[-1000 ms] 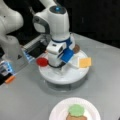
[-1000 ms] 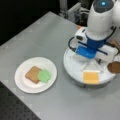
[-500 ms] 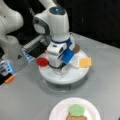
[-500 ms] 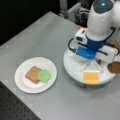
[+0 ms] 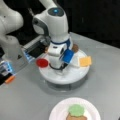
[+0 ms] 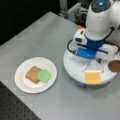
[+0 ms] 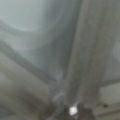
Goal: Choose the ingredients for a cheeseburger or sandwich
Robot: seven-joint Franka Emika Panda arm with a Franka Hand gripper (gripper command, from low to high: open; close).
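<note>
My gripper is lowered into the white round segmented tray, and the wrist body hides its fingertips in both front views. Around it on the tray lie ingredients: a red disc at the left rim, a yellow cheese square and a dark brown patty. The cheese and patty also show beside the gripper. The sandwich, a toast square with a green disc on it, lies on the white plate. The wrist view is filled by pale tray ridges, very close.
The arm's white base stands at a front view's left, with a dark box and small blue and orange parts beside it. A black perforated surface borders the grey table at a front view's bottom left.
</note>
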